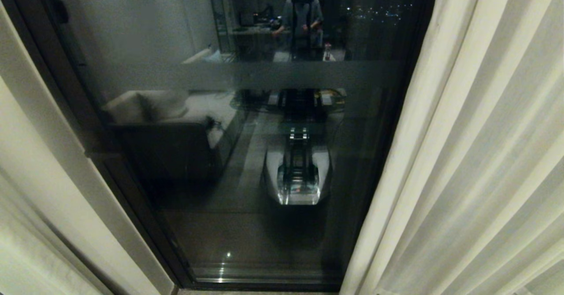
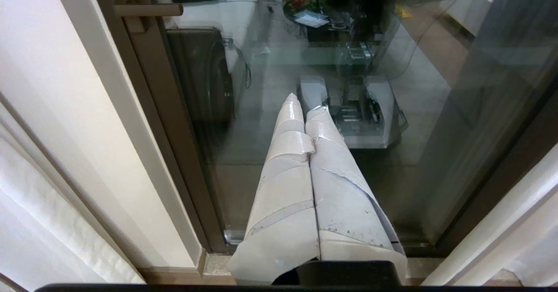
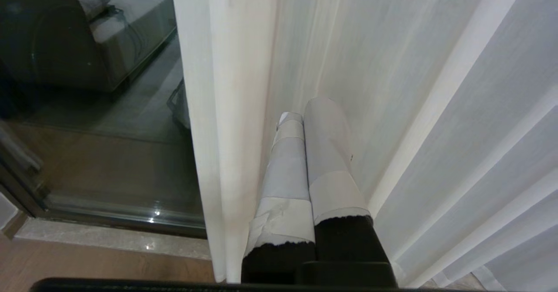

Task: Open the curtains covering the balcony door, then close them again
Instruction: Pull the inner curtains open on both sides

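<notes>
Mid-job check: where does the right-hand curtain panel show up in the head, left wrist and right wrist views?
Head view: right curtain panel fills the right side, drawn off the glass.
Left wrist view: only a strip at the lower right corner.
Right wrist view: it fills most of the frame, behind the shut right gripper.
Shared landmark: the balcony door.

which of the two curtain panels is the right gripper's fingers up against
The right-hand curtain panel: the right gripper points into its pleats, fingers together. The left-hand curtain panel hangs at the left edge of the balcony door, away from it.
</notes>
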`<state>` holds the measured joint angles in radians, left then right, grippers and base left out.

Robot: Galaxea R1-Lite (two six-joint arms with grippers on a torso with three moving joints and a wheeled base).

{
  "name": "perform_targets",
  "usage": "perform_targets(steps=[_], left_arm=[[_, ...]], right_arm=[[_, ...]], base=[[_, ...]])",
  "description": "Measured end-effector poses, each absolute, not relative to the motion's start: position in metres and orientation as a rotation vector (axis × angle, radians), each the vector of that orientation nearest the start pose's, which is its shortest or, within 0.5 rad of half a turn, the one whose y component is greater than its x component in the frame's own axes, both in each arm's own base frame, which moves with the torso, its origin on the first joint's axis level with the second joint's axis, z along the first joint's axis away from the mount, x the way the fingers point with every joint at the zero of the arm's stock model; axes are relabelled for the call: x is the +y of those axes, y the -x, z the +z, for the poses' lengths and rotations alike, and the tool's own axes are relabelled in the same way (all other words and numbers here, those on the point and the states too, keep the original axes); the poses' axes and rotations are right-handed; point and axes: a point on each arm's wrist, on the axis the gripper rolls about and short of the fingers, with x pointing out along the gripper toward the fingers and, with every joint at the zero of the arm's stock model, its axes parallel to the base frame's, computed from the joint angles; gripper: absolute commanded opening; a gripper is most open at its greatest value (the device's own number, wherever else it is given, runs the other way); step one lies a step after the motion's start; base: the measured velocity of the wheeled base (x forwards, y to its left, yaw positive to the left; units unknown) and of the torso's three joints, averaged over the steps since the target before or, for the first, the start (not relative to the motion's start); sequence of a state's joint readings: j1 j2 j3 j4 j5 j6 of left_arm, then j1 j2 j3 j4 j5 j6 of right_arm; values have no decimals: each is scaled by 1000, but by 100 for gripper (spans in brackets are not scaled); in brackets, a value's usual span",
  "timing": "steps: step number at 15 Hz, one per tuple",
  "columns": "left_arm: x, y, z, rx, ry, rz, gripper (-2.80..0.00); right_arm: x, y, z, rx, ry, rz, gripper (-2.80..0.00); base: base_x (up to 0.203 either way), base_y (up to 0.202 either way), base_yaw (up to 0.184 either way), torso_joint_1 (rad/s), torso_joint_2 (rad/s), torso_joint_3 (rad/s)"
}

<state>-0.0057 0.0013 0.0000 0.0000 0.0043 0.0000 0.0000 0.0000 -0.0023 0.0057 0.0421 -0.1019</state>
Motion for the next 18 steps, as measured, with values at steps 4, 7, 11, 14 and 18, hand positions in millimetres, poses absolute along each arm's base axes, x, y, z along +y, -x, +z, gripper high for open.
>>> perform_targets(steps=[4,7,11,14,18], left_arm=[[0,23,76,1,0,-2,-280],[0,23,76,1,0,-2,-280],[0,23,76,1,0,-2,-280],[0,23,76,1,0,-2,-280],[0,23,76,1,0,-2,-280]], right_arm=[[1,23,76,1,102,42,-280],[1,23,75,2,102,42,-280],[1,23,76,1,102,42,-280],[1,23,75,2,103,45,-280],[1,23,76,1,98,44,-280]], base=[[0,0,0,0,0,0],[0,0,0,0,0,0],[0,0,0,0,0,0],[0,0,0,0,0,0],[0,0,0,0,0,0]])
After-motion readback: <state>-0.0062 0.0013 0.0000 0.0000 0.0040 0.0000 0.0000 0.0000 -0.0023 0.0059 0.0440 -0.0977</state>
